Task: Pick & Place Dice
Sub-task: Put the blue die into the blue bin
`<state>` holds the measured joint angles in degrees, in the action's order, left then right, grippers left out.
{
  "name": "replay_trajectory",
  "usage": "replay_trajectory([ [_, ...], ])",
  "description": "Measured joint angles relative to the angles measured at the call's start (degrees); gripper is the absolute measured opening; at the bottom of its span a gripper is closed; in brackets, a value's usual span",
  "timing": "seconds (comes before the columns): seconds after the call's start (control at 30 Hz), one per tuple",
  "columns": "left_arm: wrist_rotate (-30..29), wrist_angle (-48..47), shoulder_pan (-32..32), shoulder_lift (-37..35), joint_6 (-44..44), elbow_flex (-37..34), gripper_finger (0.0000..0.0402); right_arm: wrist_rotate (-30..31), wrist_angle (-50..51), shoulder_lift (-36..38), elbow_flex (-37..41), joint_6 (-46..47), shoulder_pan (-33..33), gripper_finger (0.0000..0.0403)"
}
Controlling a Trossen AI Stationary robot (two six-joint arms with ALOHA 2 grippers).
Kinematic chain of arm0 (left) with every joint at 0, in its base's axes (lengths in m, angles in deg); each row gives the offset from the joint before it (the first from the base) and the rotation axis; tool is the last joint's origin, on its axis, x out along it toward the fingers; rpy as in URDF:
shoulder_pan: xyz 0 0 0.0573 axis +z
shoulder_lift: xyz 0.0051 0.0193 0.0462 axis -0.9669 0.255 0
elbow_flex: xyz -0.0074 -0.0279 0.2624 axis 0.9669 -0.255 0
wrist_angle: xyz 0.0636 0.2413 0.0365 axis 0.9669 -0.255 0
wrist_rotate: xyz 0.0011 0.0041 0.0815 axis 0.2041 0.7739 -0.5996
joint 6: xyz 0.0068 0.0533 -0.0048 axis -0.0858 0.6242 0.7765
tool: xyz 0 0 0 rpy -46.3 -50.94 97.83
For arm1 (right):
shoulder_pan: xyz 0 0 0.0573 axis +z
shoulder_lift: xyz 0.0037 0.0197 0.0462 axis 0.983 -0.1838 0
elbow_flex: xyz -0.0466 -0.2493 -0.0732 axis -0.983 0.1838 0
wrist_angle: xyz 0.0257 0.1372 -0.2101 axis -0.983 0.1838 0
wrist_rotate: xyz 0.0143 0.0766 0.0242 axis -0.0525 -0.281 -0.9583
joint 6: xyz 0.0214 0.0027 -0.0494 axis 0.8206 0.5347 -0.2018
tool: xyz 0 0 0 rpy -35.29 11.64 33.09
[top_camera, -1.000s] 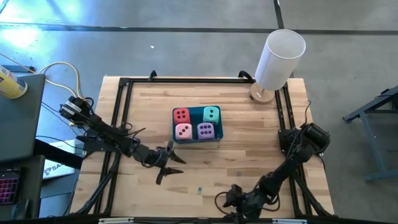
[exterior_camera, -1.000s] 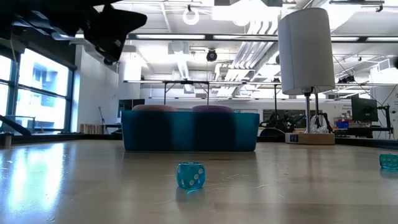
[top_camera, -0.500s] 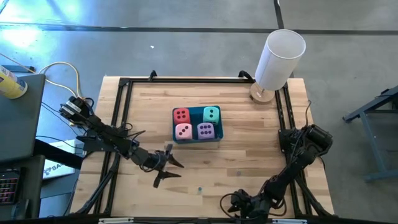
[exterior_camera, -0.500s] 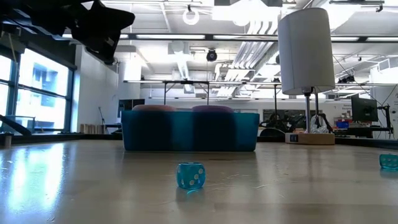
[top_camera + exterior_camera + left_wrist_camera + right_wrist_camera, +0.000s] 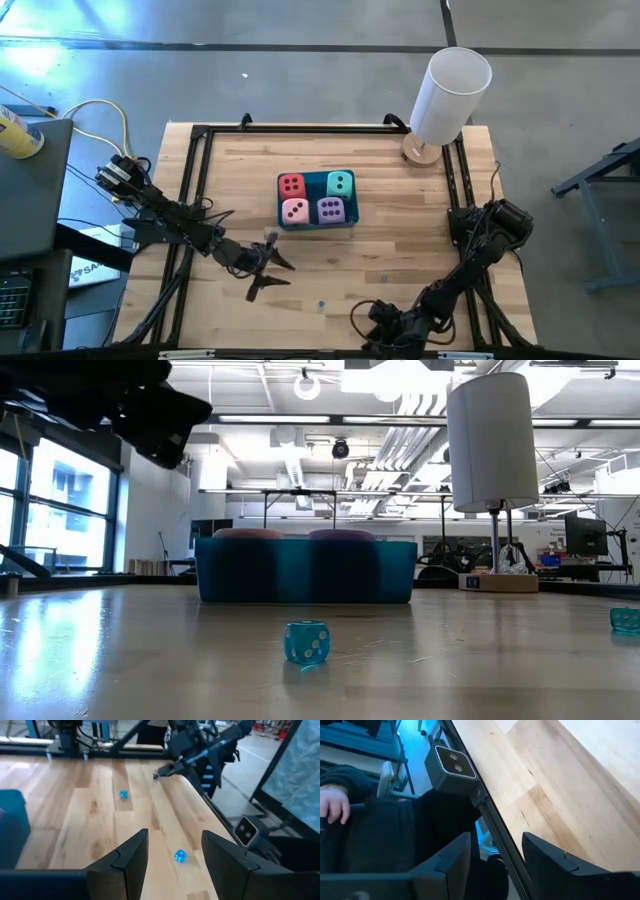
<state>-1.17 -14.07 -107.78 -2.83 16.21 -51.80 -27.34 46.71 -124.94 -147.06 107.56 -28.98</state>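
Four dice sit in the blue tray (image 5: 280, 200) at the table's middle: red (image 5: 291, 184), teal (image 5: 341, 183), pink (image 5: 295, 210) and purple (image 5: 331, 210), each resting on its underside. In the low view only the tray wall (image 5: 305, 572) and two rounded tops show. My left gripper (image 5: 272, 279) hovers open above the table, near and left of the tray, with nothing between its fingers (image 5: 175, 834). My right gripper (image 5: 370, 342) is open at the table's near edge, looking over that edge (image 5: 496, 837).
Tiny clear blue dice lie on the wood: one (image 5: 321, 304) (image 5: 307, 642) (image 5: 180, 855) near the front, one (image 5: 625, 619) farther right. A white cylinder lamp (image 5: 450, 90) stands at the far right corner. A person's hand (image 5: 332, 802) shows beyond the near edge.
My right gripper has rolled about its own axis while staying at the table's near edge. The dice and the tray have not moved.
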Motion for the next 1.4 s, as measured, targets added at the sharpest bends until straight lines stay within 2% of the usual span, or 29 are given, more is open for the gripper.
replay_trajectory([
  [0.53,0.69,-0.65,0.68,0.0,0.12,-0.02,0.0178,-0.43,2.34,2.54,-0.02,2.91,0.79,0.0109],
  [0.73,0.68,-0.96,0.68,0.0,0.13,-0.02,0.0178,-3.1,5.06,3.1,-0.02,6.19,2.26,0.0066],
  [0.83,0.66,-0.96,0.68,0.0,0.11,-0.02,0.0178,-0.65,6.6,3.32,-0.02,6.05,2.25,0.0042],
  [1.0,0.64,-0.93,0.68,0.0,0.92,-0.02,0.0178,8.36,5.81,3.3,-0.02,-1.91,1.81,0.001],
  [1.13,0.64,-0.89,0.68,0.0,0.78,-0.02,0.0178,15.98,0.79,3.28,-0.02,-12.72,1.79,0.0004],
  [1.3,0.64,-0.81,0.68,0.0,0.82,-0.02,0.0178,20.64,-0.18,4.21,-3.18,-25.13,1.69,0.0003],
  [1.4,0.63,-0.82,0.68,0.0,1.54,-0.02,0.0178,21.35,6.5,4.81,-8.67,-30.18,1.7,0.0003],
])
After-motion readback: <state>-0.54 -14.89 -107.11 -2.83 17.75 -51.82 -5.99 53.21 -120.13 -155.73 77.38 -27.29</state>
